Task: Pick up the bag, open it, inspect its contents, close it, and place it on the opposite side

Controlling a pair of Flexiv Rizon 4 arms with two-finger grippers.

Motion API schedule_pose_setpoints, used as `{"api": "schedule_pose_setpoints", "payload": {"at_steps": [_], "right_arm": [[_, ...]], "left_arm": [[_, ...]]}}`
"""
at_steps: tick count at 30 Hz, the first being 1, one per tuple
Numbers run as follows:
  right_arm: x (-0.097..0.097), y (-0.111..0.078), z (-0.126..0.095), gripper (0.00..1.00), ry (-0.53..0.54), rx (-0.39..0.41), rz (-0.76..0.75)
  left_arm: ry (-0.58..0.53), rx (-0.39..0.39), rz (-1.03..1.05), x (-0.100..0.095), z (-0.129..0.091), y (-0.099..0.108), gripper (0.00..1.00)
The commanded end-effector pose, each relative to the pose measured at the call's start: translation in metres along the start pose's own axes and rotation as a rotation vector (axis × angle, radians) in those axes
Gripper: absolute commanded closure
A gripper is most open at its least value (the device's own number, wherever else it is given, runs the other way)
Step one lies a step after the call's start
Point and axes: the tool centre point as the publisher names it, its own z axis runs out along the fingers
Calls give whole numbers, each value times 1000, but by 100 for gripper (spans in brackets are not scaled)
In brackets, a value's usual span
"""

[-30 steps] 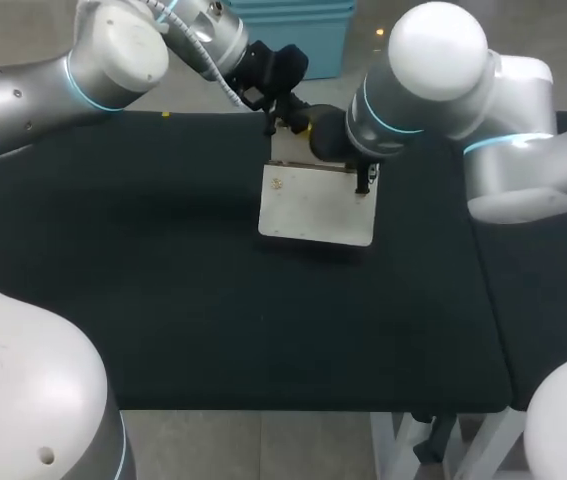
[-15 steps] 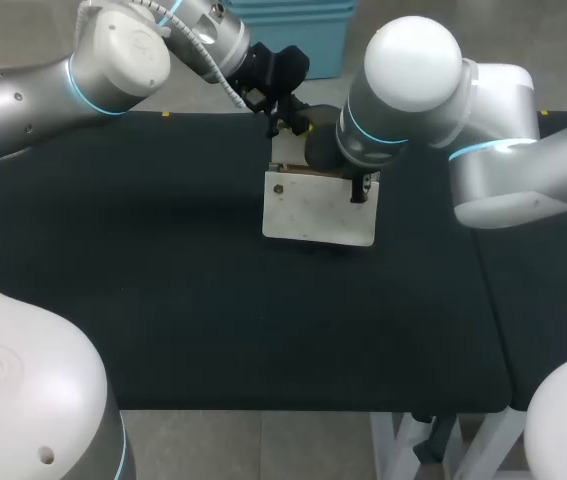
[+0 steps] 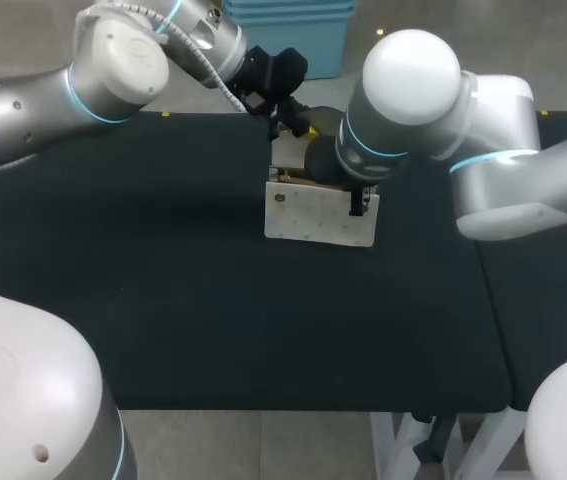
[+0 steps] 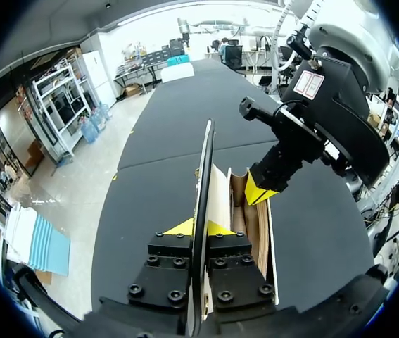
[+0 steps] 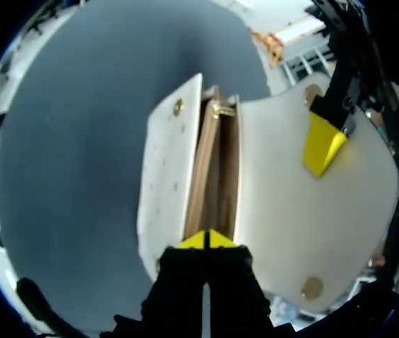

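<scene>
Two claws hold one white bag (image 3: 320,215). The bag is down at the black surface (image 3: 163,300), and the far edge of the surface is near the bag. I cannot tell if the bag's bottom rests on the surface or hangs just over it.

The left claw (image 4: 195,227) is pressed together on the bag's flap (image 5: 305,211) and pinches it from two sides. The right claw (image 5: 205,239) is pressed together too, and it seems to pinch the end of the bag's mouth.

What could go wrong? If the claws pull too far apart, the thin flap may slip out of the left claw and drop shut. A hard pull could also bend the flap or tip the bag over. If only one claw lets go, the bag may swing and fall.

From above, the right arm hides most of the bag's mouth, but the white front, the raised flap and a brown strip of the mouth show. The right wrist view looks right down into the bag and shows the brown inside (image 5: 210,169). I cannot make out anything in there. The left wrist view shows the flap edge-on between its own fingers.
</scene>
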Motion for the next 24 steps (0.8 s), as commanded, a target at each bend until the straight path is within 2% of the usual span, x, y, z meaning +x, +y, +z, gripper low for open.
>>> {"api": "schedule_pose_setpoints", "payload": {"at_steps": [1, 14, 24], "right_arm": [[1, 0, 2, 100, -5, -3, 0], [-16, 3, 8, 100, -24, 10, -11], [-6, 2, 10, 100, -7, 20, -9]], "left_arm": [[-2, 9, 14, 3, -1, -1, 100], [-2, 11, 51, 11, -3, -6, 100], [-24, 9, 14, 6, -3, -3, 100]]}}
